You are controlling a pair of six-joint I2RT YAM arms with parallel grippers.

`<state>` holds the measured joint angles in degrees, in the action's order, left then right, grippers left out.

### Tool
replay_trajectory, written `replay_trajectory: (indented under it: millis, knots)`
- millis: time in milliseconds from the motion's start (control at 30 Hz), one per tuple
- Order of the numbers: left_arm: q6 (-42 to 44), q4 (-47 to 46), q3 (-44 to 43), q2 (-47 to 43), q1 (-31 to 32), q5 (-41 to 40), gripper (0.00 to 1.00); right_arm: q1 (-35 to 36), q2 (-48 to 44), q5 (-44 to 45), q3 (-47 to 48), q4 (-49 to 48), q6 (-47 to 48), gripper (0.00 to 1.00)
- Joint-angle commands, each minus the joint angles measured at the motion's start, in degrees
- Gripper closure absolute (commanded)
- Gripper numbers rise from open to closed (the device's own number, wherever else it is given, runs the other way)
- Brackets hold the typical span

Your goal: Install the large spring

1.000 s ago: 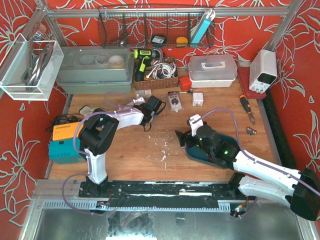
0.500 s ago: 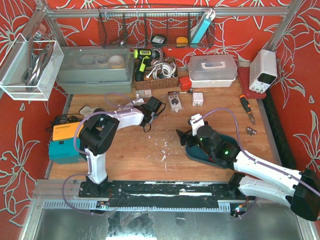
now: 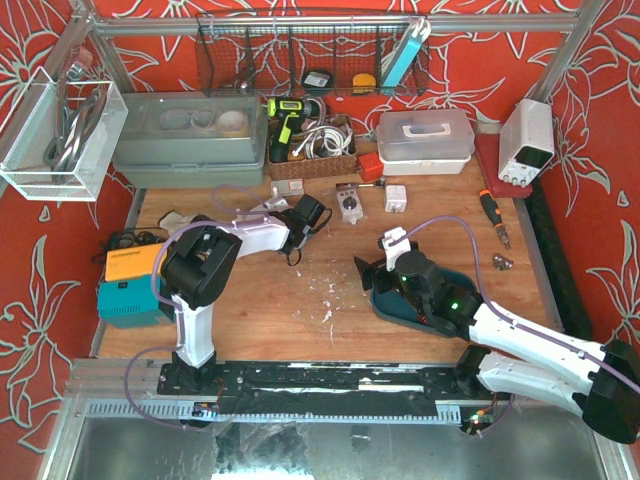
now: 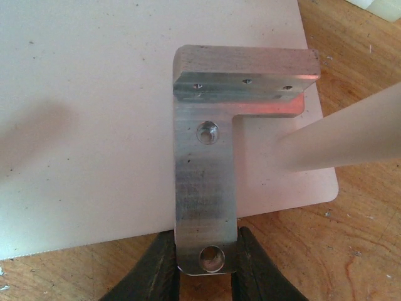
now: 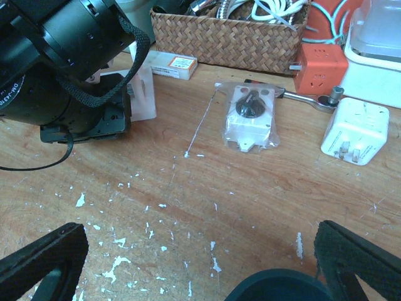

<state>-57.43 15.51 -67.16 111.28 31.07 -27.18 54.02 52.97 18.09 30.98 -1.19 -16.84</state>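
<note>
Spring, can't tell where it lies; left gripper [image 4: 207,266] pinches the near end of a metal bracket [image 4: 203,169] on a white sheet [image 4: 81,125] — right gripper [image 5: 200,260] spread wide above the wooden table [image 5: 250,188]

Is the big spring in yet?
Not yet. Nothing looks done: no spring shows anywhere. In hand: the left claw pinches a metal bracket lying on a pale sheet. The right claw hangs open, empty. Finding and fitting the spring is left.

Bracket [image 4: 205,182] on a sheet [image 4: 94,125] on the table [image 4: 351,244], its near end between the left hand's [image 4: 205,241] fingers [image 4: 160,273].
</note>
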Motion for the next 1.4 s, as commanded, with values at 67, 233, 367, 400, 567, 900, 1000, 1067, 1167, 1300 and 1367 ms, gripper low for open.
replay_trajectory:
  millis: [67, 233, 367, 400, 567, 900, 1000, 1067, 1167, 1300, 1367]
  knots:
    - [0.21, 1.89, 0.58, -3.04, -0.16, -1.86, 0.87, 0.23, -0.26, 1.33, -0.57, 1.12, 0.14, 0.01]
    - [-0.25, 2.85, 2.21, -5.54, 0.67, -2.26, 0.89, 0.21, -0.14, 1.2, -0.52, 1.18, 0.14, 0.01]
    - [-0.55, 2.86, 4.39, -8.05, 1.84, -2.13, 0.91, 0.21, -0.23, 1.35, -0.55, 1.19, 0.06, 0.01]
    - [-0.42, 2.93, 4.92, -8.68, 2.42, -2.06, 0.91, 0.25, -0.22, 1.42, -0.49, 1.26, 0.14, 0.01]
    - [-0.49, 2.32, 10.29, -13.35, 4.75, -1.62, 0.94, 0.23, -0.26, 1.66, -0.48, 1.38, 0.14, 0.01]
    - [12.95, -6.24, 15.83, -18.67, 10.67, 5.19, 0.97, 0.22, 0.55, 2.25, -0.05, 1.92, -0.2, 0.01]
    - [17.04, -13.67, 16.8, -17.72, 10.77, 10.4, 0.97, 0.25, 0.56, 3.07, 0.04, 2.39, -0.3, 0.01]
    - [19.94, -15.9, 15.09, -15.68, 10.81, 11.77, 0.97, 0.21, 0.2, 3.72, -0.08, 2.67, -0.37, 0.01]
    - [23.49, -13.03, 8.01, -10.19, 10.68, 11.21, 0.97, 0.21, -0.43, 5.17, -0.26, 3.05, -0.6, 0.01]
    - [24.34, -8.9, -0.26, -3.2, 10.02, 10.08, 0.96, 0.21, -0.41, 6.43, -0.22, 3.52, -0.9, 0.01]
    - [23.65, -7.14, -2.89, -0.58, 9.66, 9.06, 0.95, 0.22, -0.37, 6.77, -0.08, 3.74, -0.98, 0.01]
